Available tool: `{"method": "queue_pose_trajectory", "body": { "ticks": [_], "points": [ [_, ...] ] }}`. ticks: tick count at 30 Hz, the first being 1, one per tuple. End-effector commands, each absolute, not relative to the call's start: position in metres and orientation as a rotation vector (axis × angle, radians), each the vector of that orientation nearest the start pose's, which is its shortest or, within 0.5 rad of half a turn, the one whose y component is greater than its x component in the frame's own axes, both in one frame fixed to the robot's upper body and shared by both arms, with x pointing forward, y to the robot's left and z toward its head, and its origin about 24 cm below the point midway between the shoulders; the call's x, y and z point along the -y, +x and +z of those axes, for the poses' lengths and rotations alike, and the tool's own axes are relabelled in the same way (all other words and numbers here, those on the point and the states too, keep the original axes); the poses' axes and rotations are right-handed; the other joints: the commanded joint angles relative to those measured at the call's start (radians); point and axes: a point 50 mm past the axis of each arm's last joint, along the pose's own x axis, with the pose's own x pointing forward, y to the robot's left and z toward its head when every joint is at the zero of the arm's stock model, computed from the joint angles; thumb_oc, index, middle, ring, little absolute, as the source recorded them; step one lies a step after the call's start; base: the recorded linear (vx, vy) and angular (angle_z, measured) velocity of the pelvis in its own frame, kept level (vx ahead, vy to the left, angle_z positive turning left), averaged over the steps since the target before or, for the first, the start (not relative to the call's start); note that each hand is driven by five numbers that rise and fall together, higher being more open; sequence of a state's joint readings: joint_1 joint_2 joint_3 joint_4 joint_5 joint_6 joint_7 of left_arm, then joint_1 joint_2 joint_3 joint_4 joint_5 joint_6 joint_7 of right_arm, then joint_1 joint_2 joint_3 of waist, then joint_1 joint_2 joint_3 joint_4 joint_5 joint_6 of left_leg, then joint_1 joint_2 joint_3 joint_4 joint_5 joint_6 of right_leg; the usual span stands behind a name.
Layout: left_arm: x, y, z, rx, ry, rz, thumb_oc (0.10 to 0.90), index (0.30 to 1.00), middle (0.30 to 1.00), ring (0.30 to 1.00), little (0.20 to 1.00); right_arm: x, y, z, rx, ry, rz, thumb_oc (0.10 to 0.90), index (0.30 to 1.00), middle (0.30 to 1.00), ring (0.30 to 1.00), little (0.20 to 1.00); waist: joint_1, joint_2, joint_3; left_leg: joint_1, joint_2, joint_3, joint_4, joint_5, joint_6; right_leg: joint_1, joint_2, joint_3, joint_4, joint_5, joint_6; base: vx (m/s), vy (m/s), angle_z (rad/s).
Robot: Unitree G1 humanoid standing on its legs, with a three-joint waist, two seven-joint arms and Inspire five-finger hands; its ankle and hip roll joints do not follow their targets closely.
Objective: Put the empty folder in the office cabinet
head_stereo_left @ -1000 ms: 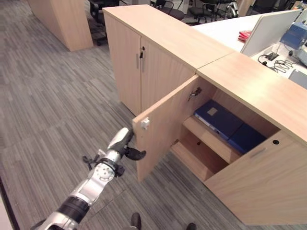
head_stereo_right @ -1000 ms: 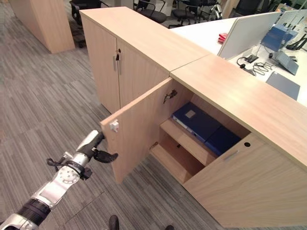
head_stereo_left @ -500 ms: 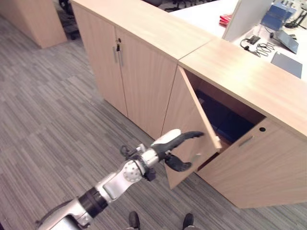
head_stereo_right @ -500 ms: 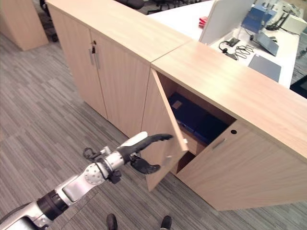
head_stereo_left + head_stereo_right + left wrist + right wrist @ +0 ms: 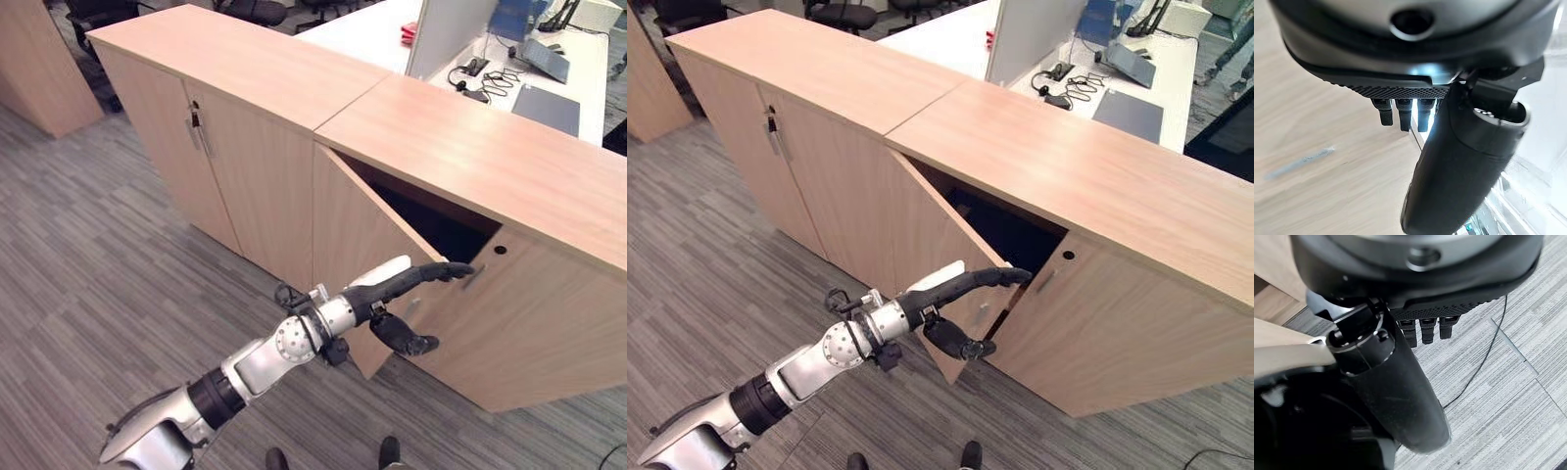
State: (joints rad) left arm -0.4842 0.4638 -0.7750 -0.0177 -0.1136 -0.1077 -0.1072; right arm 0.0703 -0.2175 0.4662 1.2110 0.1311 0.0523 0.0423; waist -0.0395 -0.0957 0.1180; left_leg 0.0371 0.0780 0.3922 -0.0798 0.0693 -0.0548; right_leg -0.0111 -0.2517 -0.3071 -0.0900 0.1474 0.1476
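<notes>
The left hand (image 5: 397, 294) is being held against the outer face of the cabinet door (image 5: 358, 235), with its fingers (image 5: 446, 270) stretched out straight along the wood toward the free edge of the door and its thumb (image 5: 402, 338) hanging apart below them; nothing is being gripped. In the left wrist view the straight fingertips (image 5: 1403, 113) are being seen just beside the pale wooden panel. The door is standing at a narrow angle to the office cabinet (image 5: 490, 176), so that only a dark gap is being left between the door and the neighbouring closed door (image 5: 549, 323). The inside of the cabinet is being hidden in shadow, and it cannot be told where the folder is lying. A second cabinet (image 5: 225, 98) with two closed doors is standing beside the open one, on the grey carpet floor (image 5: 88, 255). The right hand (image 5: 1396, 367) is being shown in its own wrist view above the carpet, its fingers straight and holding nothing
</notes>
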Motion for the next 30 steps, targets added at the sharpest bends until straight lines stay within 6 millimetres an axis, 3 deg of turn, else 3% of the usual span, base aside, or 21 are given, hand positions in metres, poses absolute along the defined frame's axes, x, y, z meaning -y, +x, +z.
{"method": "queue_pose_trajectory", "body": {
  "ticks": [1, 8, 10, 13, 16, 18, 19, 20, 24, 25, 27, 30],
  "points": [
    [-0.025, 0.274, 0.148, 0.547, 0.392, -0.849, 0.800, 0.900, 0.900, 0.900, 0.900, 0.145, 0.100, -0.167, -1.164, -0.217, 0.321, 0.800, 0.900, 0.900, 0.900, 0.900, -0.025, 0.051, -0.015, 0.004, 0.105, -0.087, 0.009, -0.046, -0.059, 0.010, 0.041, -0.001, 0.003, -0.094, 0.025, 0.04, -0.230, -0.17],
    [-0.036, 0.285, 0.131, 0.409, 0.293, -0.790, 0.800, 0.900, 0.900, 0.900, 0.900, 0.153, 0.091, -0.169, -1.190, -0.238, 0.320, 0.800, 0.900, 0.900, 0.900, 0.900, -0.070, 0.100, 0.003, -0.012, 0.197, -0.072, 0.000, 0.040, -0.107, 0.000, 0.150, 0.049, 0.003, -0.156, -0.034, 0.03, -0.221, -0.28],
    [-0.041, 0.283, 0.123, 0.351, 0.218, -0.804, 0.800, 0.900, 0.900, 0.900, 0.900, 0.154, 0.078, -0.172, -1.225, -0.244, 0.328, 0.800, 0.900, 0.900, 0.900, 0.900, -0.084, 0.115, 0.008, -0.010, 0.235, -0.060, 0.001, 0.082, -0.127, 0.012, 0.189, 0.049, 0.003, -0.182, -0.057, 0.04, -0.259, -0.09],
    [-0.043, 0.280, 0.118, 0.321, 0.187, -0.812, 0.800, 0.900, 0.900, 0.900, 0.900, 0.150, 0.073, -0.173, -1.235, -0.242, 0.340, 0.800, 0.900, 0.900, 0.900, 0.900, -0.091, 0.125, 0.012, -0.013, 0.255, -0.046, 0.003, 0.117, -0.135, 0.020, 0.208, 0.049, 0.003, -0.198, -0.071, 0.04, -0.172, -0.05],
    [-0.043, 0.277, 0.112, 0.281, 0.144, -0.832, 0.800, 0.900, 0.900, 0.900, 0.900, 0.148, 0.074, -0.173, -1.236, -0.243, 0.335, 0.800, 0.900, 0.900, 0.900, 0.900, -0.103, 0.140, 0.016, -0.035, 0.285, 0.020, 0.047, 0.159, -0.153, 0.059, 0.230, 0.028, 0.003, -0.244, -0.092, 0.04, -0.197, 0.14],
    [-0.047, 0.277, 0.109, 0.260, 0.126, -0.816, 0.800, 0.900, 0.900, 0.900, 0.900, 0.147, 0.080, -0.172, -1.219, -0.245, 0.323, 0.800, 0.900, 0.900, 0.900, 0.900, -0.094, 0.139, 0.024, -0.049, 0.263, -0.006, 0.109, 0.122, -0.142, 0.067, 0.235, 0.038, 0.003, -0.248, -0.104, -0.05, -0.115, 0.22],
    [-0.050, 0.276, 0.108, 0.254, 0.114, -0.804, 0.800, 0.900, 0.900, 0.900, 0.900, 0.145, 0.084, -0.171, -1.204, -0.243, 0.327, 0.800, 0.900, 0.900, 0.900, 0.900, -0.079, 0.132, 0.033, -0.076, 0.201, -0.084, 0.158, 0.061, -0.093, 0.056, 0.231, 0.049, 0.003, -0.226, -0.116, -0.10, -0.080, 0.03],
    [-0.052, 0.276, 0.106, 0.250, 0.112, -0.801, 0.800, 0.900, 0.900, 0.900, 0.900, 0.142, 0.087, -0.171, -1.193, -0.241, 0.338, 0.800, 0.900, 0.900, 0.900, 0.900, -0.071, 0.125, 0.032, -0.094, 0.150, -0.144, 0.180, -0.002, -0.066, 0.054, 0.225, 0.058, 0.003, -0.222, -0.113, -0.10, -0.058, -0.10],
    [-0.062, 0.275, 0.101, 0.225, 0.099, -0.777, 0.800, 0.900, 0.900, 0.900, 0.900, 0.129, 0.095, -0.168, -1.152, -0.251, 0.403, 0.800, 0.900, 0.900, 0.900, 0.900, -0.052, 0.121, 0.029, -0.116, 0.012, -0.285, 0.212, -0.114, -0.013, 0.047, 0.238, 0.116, 0.003, -0.200, -0.111, 0.00, 0.009, -0.51],
    [-0.073, 0.278, 0.103, 0.236, 0.157, -0.766, 0.800, 0.900, 0.900, 0.900, 0.900, 0.128, 0.096, -0.167, -1.143, -0.270, 0.433, 0.800, 0.900, 0.900, 0.900, 0.900, -0.054, 0.126, 0.027, -0.117, -0.022, -0.323, 0.235, -0.142, -0.008, 0.051, 0.246, 0.147, 0.003, -0.188, -0.111, 0.00, 0.082, -0.65],
    [-0.090, 0.283, 0.106, 0.240, 0.226, -0.741, 0.800, 0.900, 0.900, 0.900, 0.900, 0.131, 0.091, -0.168, -1.156, -0.286, 0.454, 0.800, 0.900, 0.900, 0.900, 0.900, -0.059, 0.129, 0.024, -0.130, -0.058, -0.361, 0.252, -0.153, -0.003, 0.044, 0.249, 0.175, 0.006, -0.176, -0.110, 0.00, 0.086, -0.84],
    [-0.113, 0.288, 0.109, 0.219, 0.331, -0.750, 0.800, 0.900, 0.900, 0.900, 0.900, 0.142, 0.072, -0.173, -1.219, -0.306, 0.471, 0.800, 0.900, 0.900, 0.900, 0.900, -0.075, 0.143, 0.008, -0.093, -0.062, -0.351, 0.229, -0.167, 0.004, 0.050, 0.258, 0.203, 0.011, -0.171, -0.104, 0.03, 0.113, -0.55]
  ]
}}
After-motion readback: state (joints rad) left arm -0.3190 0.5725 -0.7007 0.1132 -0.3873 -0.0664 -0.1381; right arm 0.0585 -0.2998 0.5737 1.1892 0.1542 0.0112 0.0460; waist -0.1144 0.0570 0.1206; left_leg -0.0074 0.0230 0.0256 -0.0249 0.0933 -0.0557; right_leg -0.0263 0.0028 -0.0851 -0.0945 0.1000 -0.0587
